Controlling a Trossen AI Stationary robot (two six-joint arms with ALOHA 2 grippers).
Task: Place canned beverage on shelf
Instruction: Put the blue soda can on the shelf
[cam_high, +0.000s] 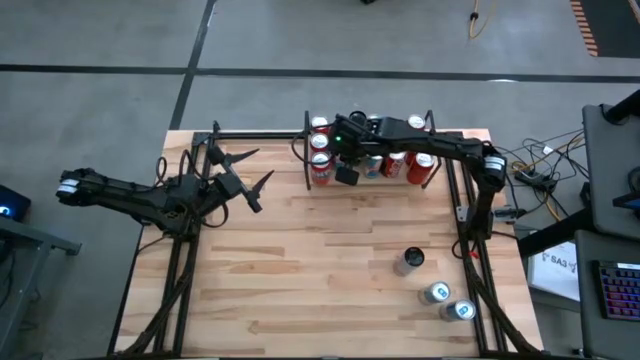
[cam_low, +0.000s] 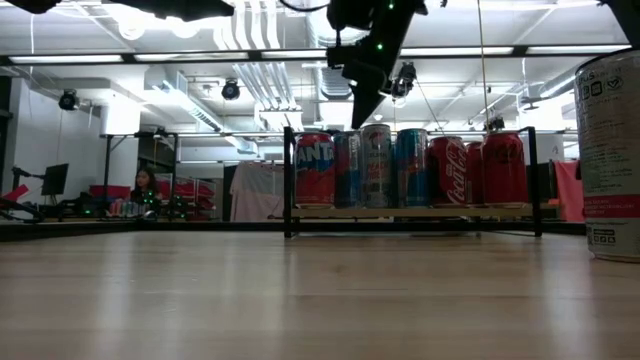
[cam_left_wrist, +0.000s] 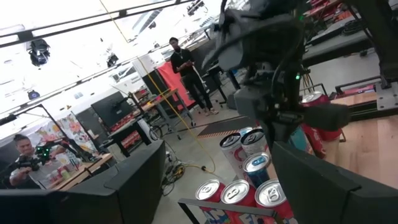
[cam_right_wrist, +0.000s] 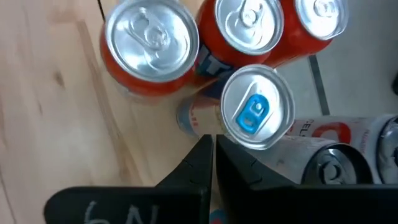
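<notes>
I watched over a butcher-block table (cam_high: 320, 270) in a bright workshop. My right gripper (cam_right_wrist: 211, 155) hung with its jaws closed on nothing, directly above a blue-tabbed can (cam_right_wrist: 256, 107) standing on the shelf (cam_low: 410, 212) among red cans (cam_right_wrist: 149, 46). My left gripper (cam_high: 248, 175) waited, jaws open, well away from the shelf.

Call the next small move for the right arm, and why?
Probably move the right gripper slightly further back among the cans on the shelf. Its fingers are shut and empty above the shelf, where a row of cans already stands. The left gripper waits open at the left.
</notes>
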